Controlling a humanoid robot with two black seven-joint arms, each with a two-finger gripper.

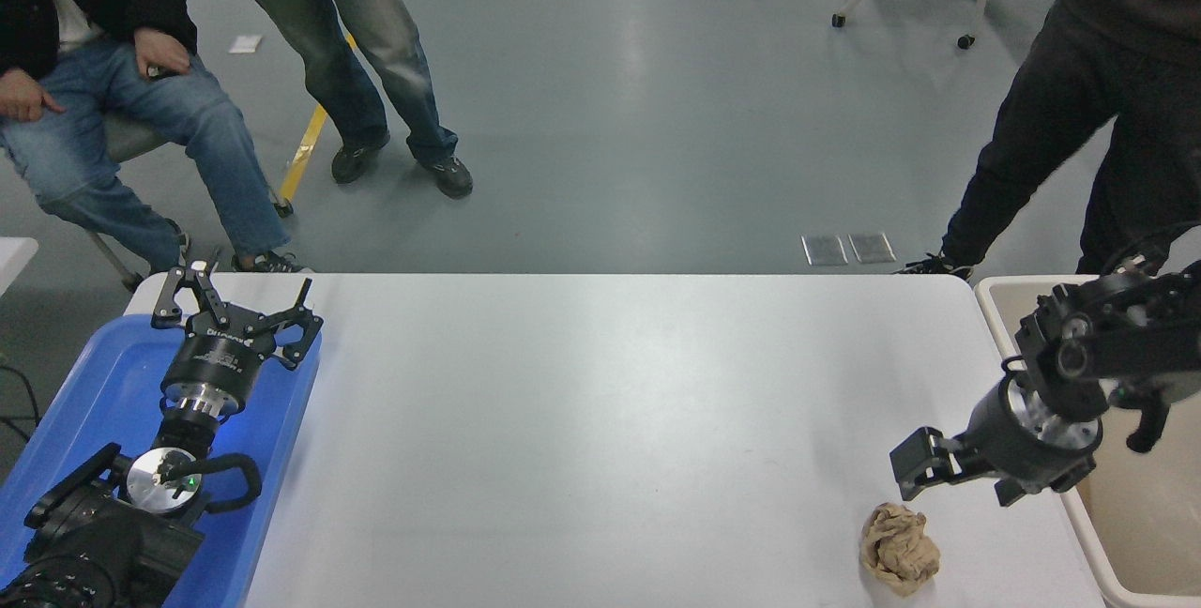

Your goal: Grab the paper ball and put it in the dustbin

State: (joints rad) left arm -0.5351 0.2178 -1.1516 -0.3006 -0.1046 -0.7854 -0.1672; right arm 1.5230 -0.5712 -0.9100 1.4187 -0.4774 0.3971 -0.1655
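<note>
The paper ball, a wrinkled tan-brown wad, lies on the white table near its front right corner. The dustbin, a beige bin with a thick rim, stands just off the table's right edge. My right gripper reaches in from the right over the bin's rim and hangs low, just above and slightly behind the ball, not touching it. It is open and empty. My left gripper is parked open over the blue tray.
A shallow blue tray sits at the table's left end under my left arm. A person in dark clothes stands close behind the bin at the far right. Two more people are beyond the far left corner.
</note>
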